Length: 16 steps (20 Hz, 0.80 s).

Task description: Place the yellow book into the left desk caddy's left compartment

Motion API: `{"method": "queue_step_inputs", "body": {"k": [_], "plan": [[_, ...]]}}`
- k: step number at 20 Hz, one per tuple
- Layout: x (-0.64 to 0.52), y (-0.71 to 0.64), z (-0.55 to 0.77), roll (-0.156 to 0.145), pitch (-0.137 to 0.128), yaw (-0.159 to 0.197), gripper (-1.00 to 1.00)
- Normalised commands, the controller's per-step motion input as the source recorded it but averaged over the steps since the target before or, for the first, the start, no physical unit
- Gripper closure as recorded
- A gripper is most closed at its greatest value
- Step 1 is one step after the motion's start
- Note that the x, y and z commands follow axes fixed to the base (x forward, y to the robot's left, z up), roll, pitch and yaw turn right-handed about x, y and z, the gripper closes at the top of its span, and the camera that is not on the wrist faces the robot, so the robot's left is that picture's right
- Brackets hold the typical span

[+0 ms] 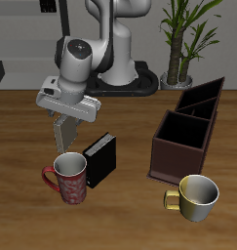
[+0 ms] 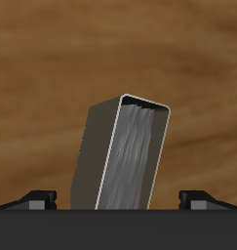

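Jaws are seen spread wide, nothing held; the yellow book (image 2: 115, 146) is framed standing between them, well apart from the desk caddy (image 1: 202, 96). The gripper (image 2: 120, 200) should be lowered squarely and the covers pinched evenly

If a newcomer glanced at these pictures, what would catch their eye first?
Probably the robot's pincer, hanging open over a red mug and a black book standing beside it near the table's front. Next, a dark caddy farther along, with a pale mug in front of it.
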Motion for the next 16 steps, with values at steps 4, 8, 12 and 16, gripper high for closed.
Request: {"method": "queue_step_inputs", "body": {"k": [4,8,12,16], "plan": [[-0.04,-0.09,-0.29,-0.006,0.039,-0.008,-1.0],[-0.05,-0.1,-0.19,-0.024,0.029,-0.024,1.0],[-0.05,-0.12,-0.09,-0.023,0.005,-0.021,1.0],[0.03,0.05,0.07,0.013,-0.006,0.003,1.0]]}}
